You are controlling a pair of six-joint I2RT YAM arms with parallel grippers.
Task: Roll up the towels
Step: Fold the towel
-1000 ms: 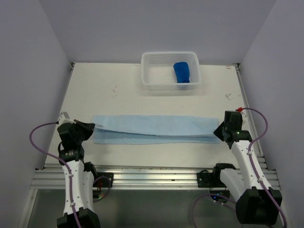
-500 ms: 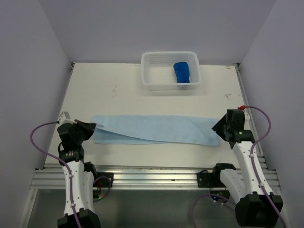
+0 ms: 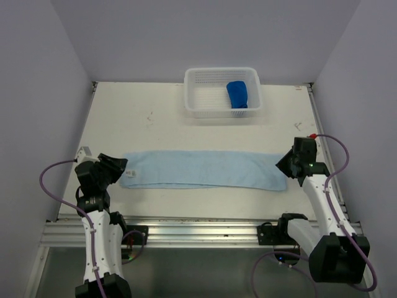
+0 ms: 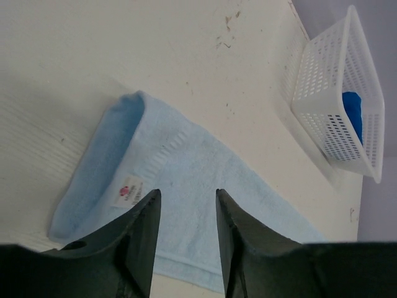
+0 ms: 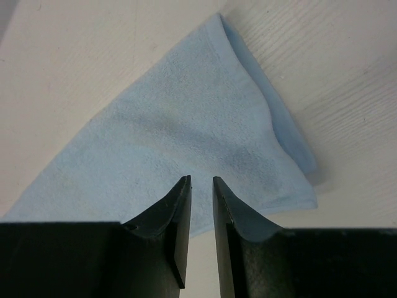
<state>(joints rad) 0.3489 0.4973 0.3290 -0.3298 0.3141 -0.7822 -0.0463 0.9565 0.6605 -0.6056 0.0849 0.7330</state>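
The pale sky blue towel [image 3: 205, 169] lies flat on the table as a long folded strip running left to right. My left gripper [image 3: 122, 167] hovers over its left end, jaws open with nothing between them [image 4: 187, 195]; a white label shows by the left finger. My right gripper [image 3: 283, 166] is over the right end, jaws a narrow gap apart and empty [image 5: 201, 181], above the pale sky blue towel's [image 5: 186, 124] near edge. The dark royal blue towel [image 3: 237, 94] sits bunched in the basket.
The white perforated basket [image 3: 221, 70] stands at the back of the table, centre right, and appears at the far right of the left wrist view, basket [image 4: 329, 99]. Purple-grey walls close in both sides. The metal rail runs along the near edge.
Both grippers have let go of the pale towel's ends, and its lifted layer has settled flat. The left jaws opened; the right jaws opened a little, and the gripper shifted slightly back.
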